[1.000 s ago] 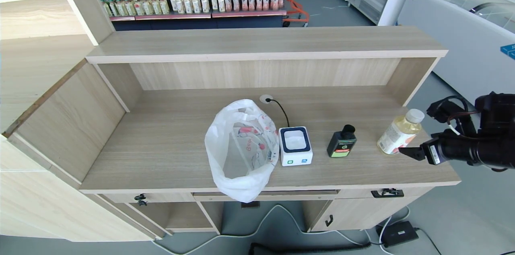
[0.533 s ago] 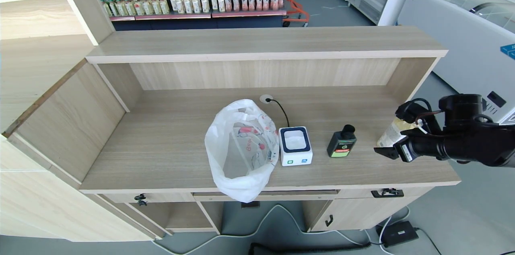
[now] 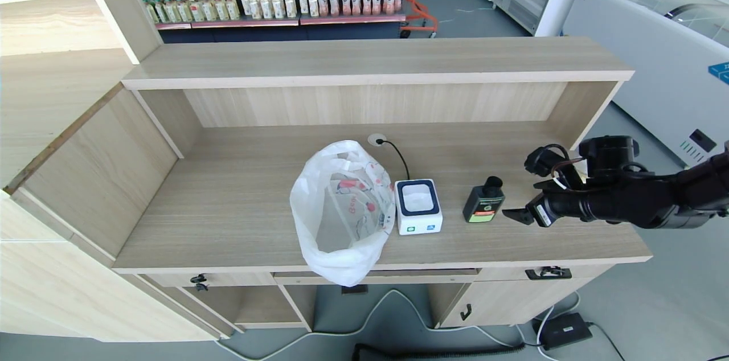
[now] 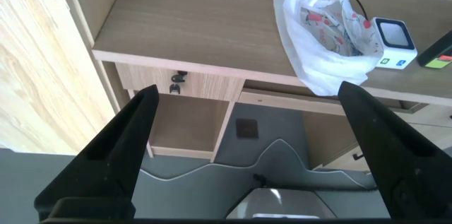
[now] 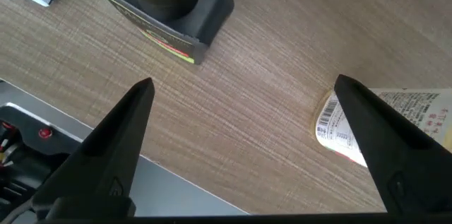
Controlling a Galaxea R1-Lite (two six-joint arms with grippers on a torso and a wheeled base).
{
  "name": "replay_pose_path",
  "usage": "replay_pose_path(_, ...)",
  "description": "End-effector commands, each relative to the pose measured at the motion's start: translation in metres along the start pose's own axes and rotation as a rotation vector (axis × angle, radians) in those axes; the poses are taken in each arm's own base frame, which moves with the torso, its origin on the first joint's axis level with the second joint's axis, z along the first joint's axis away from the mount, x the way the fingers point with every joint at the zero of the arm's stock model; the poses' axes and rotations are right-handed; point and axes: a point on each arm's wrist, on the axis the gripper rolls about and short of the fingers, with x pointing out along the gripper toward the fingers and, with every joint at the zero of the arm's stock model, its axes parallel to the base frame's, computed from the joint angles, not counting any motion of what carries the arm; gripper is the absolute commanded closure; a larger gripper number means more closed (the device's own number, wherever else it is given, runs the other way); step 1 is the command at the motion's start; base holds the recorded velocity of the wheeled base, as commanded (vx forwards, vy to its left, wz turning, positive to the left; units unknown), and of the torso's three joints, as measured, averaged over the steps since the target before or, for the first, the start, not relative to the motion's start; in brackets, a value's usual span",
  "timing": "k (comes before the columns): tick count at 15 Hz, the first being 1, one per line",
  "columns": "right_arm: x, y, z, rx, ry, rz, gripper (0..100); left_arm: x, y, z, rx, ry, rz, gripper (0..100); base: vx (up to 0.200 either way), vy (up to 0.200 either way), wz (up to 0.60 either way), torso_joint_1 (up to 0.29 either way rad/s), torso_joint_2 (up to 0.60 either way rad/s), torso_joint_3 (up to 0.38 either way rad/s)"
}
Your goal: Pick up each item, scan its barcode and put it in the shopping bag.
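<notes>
Right gripper [image 3: 518, 204] is sliding left past the yellow bottle [image 5: 395, 125] toward the dark bottle [image 3: 483, 201] (jaws wide, holding nothing), so it's probably lining up that one first.

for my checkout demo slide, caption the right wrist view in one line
Right gripper open over the wooden counter, dark bottle close by and a pale bottle showing its barcode beside one finger.
</notes>
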Motion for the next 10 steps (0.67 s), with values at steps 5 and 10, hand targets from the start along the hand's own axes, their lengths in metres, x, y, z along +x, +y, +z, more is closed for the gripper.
replay_pose_path(5, 0.034, 0.019, 0.008, -0.034, -0.045, 0.108, 0, 0.000, 0.000, 0.000, 0.000, 0.000, 0.000, 0, 0.000, 0.000, 0.00, 0.000, 0.00, 0.000)
replay_pose_path(10, 0.056, 0.024, 0.015, -0.077, -0.098, 0.167, 0, 0.000, 0.000, 0.000, 0.000, 0.000, 0.000, 0, 0.000, 0.000, 0.00, 0.000, 0.00, 0.000)
